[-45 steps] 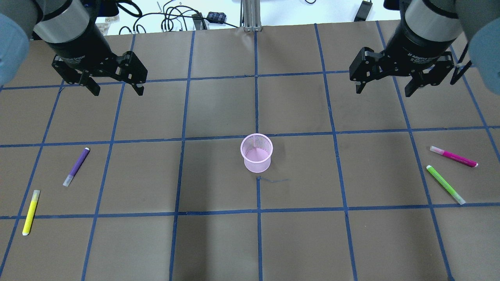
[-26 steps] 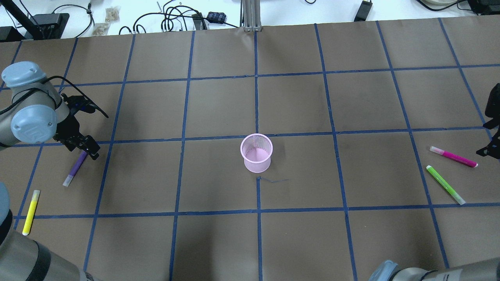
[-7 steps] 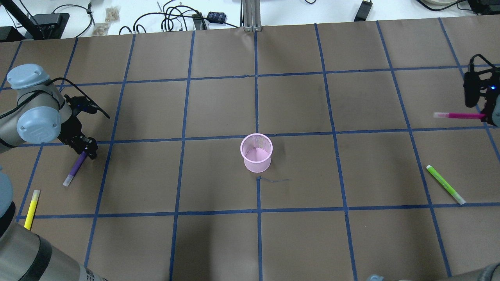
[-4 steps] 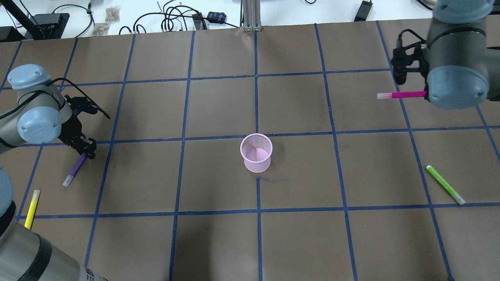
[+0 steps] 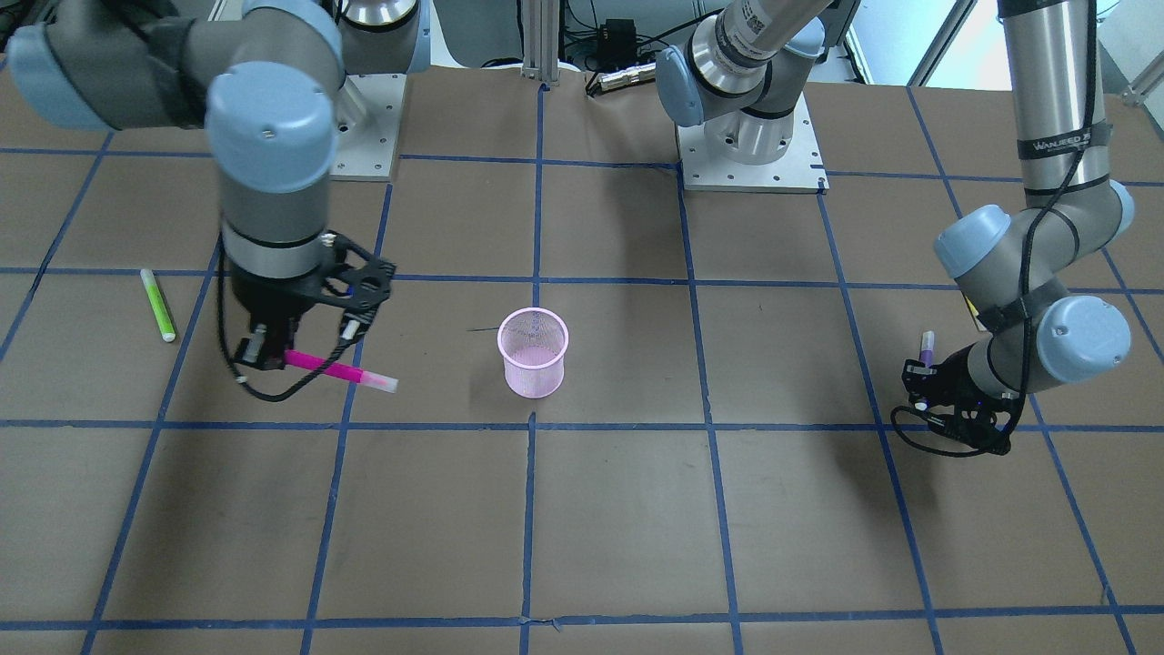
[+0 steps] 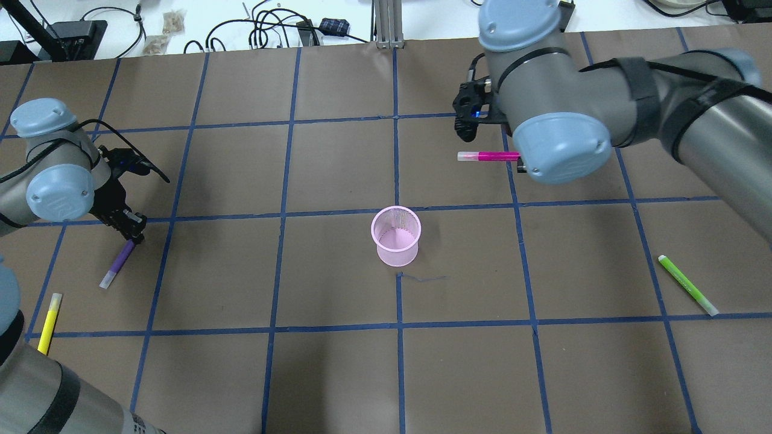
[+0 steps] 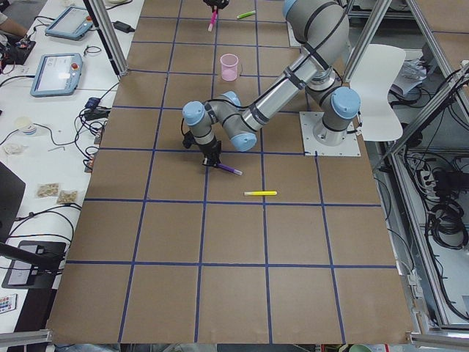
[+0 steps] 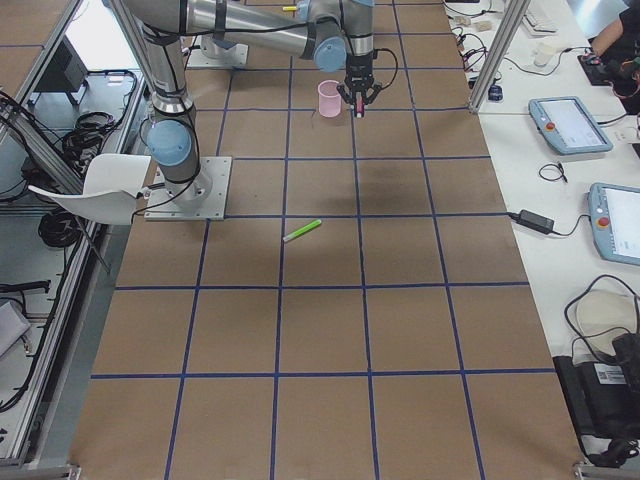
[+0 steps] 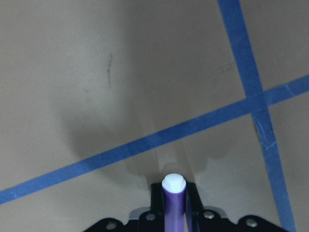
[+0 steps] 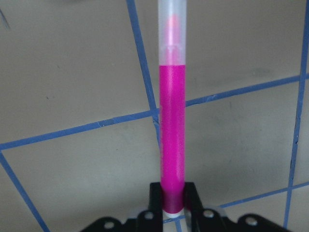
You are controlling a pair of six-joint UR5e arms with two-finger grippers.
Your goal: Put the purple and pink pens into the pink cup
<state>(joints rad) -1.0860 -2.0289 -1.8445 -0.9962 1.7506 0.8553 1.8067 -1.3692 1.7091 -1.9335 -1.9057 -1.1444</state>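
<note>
- The pink cup [image 6: 395, 235] stands upright at the table's centre. No pen is in it, so neither insertion is done.
- The right gripper [image 5: 268, 355] is clamped on one end of the pink pen [image 6: 488, 157]. The pen is held level in the air at 2 o'clock of the cup in the overhead view, with its clear cap pointing to 9 o'clock.
- The left gripper [image 6: 129, 232] is closed on the upper end of the purple pen [image 6: 117, 264], at 9 o'clock of the cup and well apart from it. Whether the pen's low end is off the table cannot be told.
- Judged outstanding: carry each pen over the cup, tip it upright and release it.
- The green pen [image 6: 687, 293] at 3 o'clock and the yellow pen [image 6: 48, 323] at 8 to 9 o'clock lie flat and are not required.
</note>
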